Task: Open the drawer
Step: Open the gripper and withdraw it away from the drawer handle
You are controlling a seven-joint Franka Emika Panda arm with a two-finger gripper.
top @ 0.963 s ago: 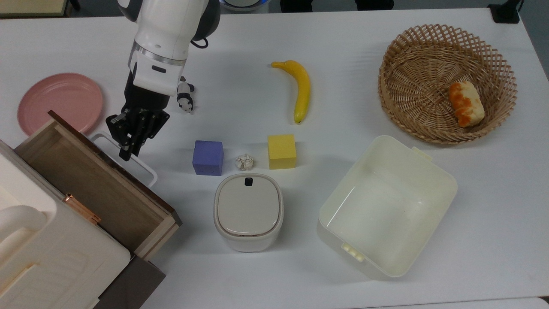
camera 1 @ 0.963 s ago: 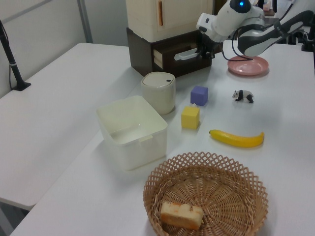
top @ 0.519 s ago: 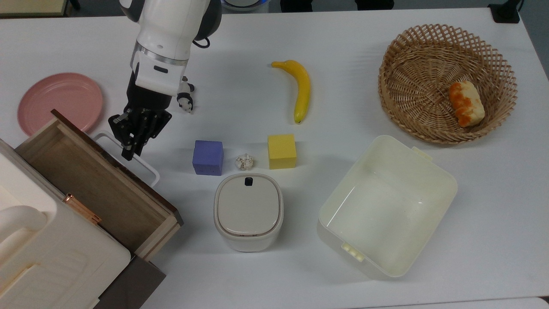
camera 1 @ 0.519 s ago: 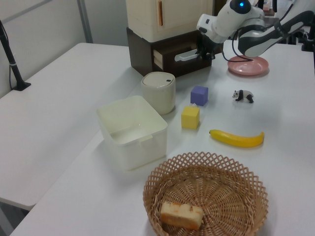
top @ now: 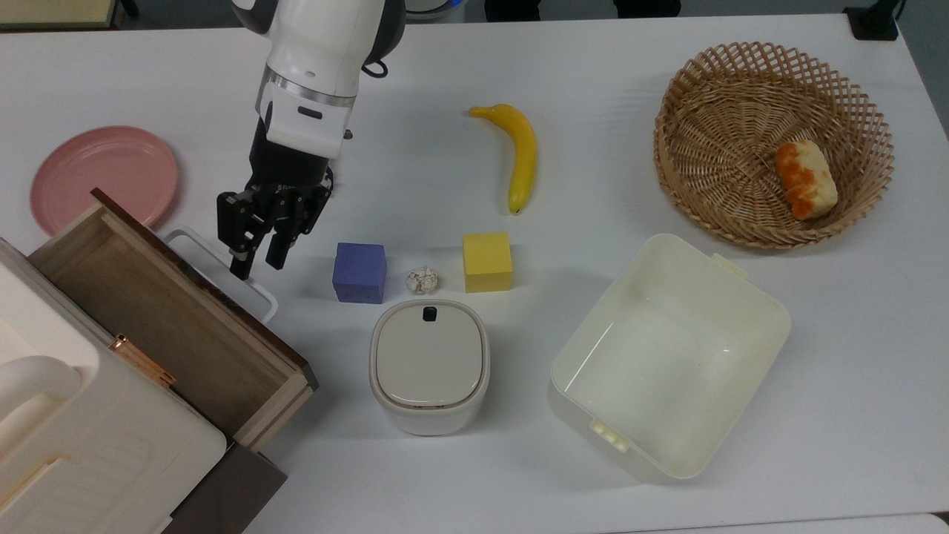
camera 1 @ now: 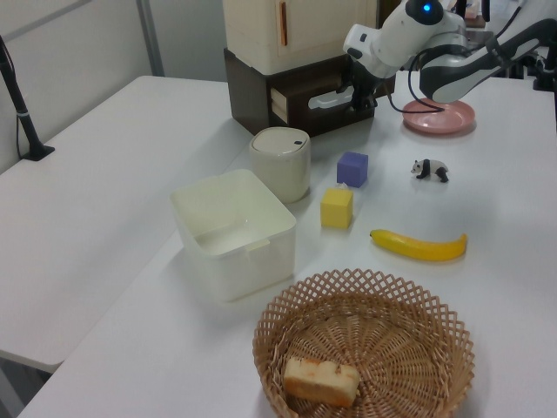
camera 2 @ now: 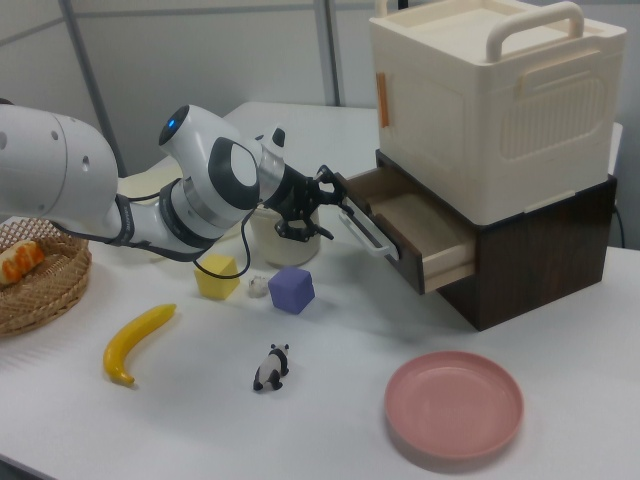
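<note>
From my end the desk (top: 630, 89) was plain white. The drawer (top: 170, 319) was brown wood inside with a dark brown front and a white loop handle (top: 222, 267), sitting in a dark brown base under a cream-white cabinet (camera 2: 490, 110) that had a coppery orange clasp. My arm (top: 319, 67) was white with black jaws. The plate (top: 100, 174) was pink, the banana (top: 523, 152) yellow, one cube (top: 359, 272) purple-blue and the other cube (top: 487, 261) yellow. The little panda toy (camera 2: 270, 367) was black and white. The basket (top: 712, 89) was tan woven wicker, holding a pale bread piece (top: 806, 179) with orange patches. The open bin (top: 756, 297) was cream, the lidded container (top: 428, 367) was beige with a black button (top: 429, 314), and the crumpled ball (top: 422, 279) was off-white and speckled.
</note>
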